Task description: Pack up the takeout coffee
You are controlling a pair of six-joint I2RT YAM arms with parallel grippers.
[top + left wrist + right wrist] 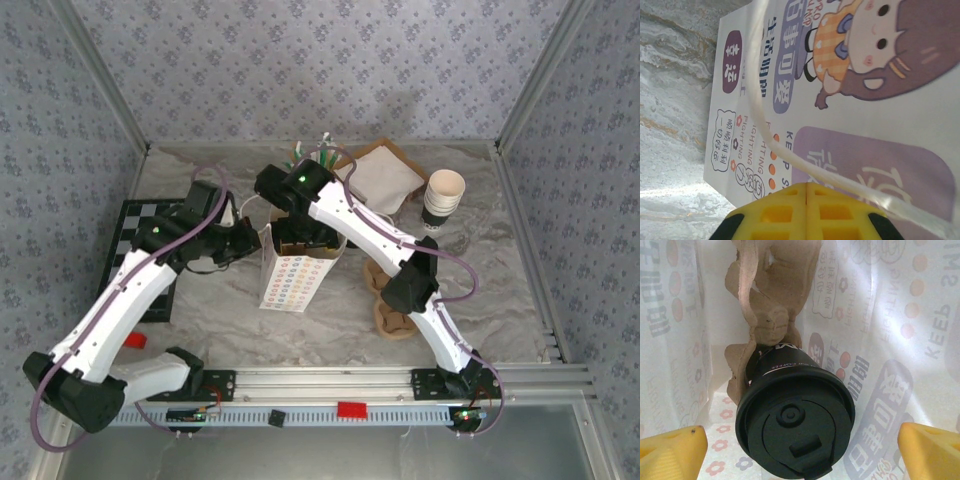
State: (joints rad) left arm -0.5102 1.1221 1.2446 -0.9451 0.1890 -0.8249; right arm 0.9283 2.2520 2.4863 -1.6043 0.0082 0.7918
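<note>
Coffee cup: closest to the right wrist camera. It has a black domed lid with a round stud and a small rectangular sip flap. The body below is dark, with a thin white line and white lettering ending in "COFFEE".
Cup position: inside the paper bag, low down, with its base seated in a brown pulp carrier that rises behind it. The lid tips toward the lens.
Right pincer: reaching into the mouth of the bag with its yellow fingers wide apart. One finger is on each side of the lid, and both are clear of it.
Left pincer: yellow fingers pressed together just outside the bag's printed wall. A translucent handle strand runs across their tips, and I cannot tell whether it is pinched.
Bag: white, standing on the table between the two arms. It is printed with coloured dots, purple panels and a cartoon girl.
Nearby on the table: spare pulp carriers beside the right arm, stacked paper cups at the far right, flat brown paper bags behind, and a checkered mat on the left.
</note>
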